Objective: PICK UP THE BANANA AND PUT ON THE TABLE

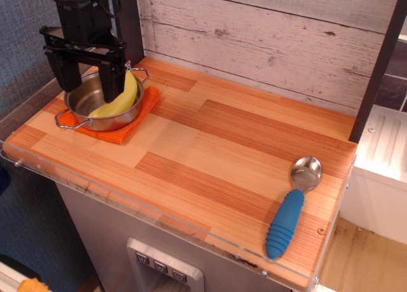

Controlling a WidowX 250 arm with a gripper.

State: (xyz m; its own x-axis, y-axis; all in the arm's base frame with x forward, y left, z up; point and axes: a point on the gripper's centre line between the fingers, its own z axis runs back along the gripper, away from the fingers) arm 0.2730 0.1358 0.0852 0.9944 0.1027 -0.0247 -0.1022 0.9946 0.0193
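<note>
Two black fingers of the gripper (89, 82) hang spread apart over the steel pot (100, 104), holding nothing. Inside it the banana (121, 99) leans against the wall, on an orange cloth (127, 128) atop the table (216, 152); no writing is legible.

A whitewashed plank wall (286, 44) stood behind, grey textured wall (25, 56) at left, a dark post (378, 69) and what looked like a white appliance (381, 171) on wood flooring (362, 260).

1 fixed cam, high front-right of table (210, 158), angled down twd back wall.
</note>
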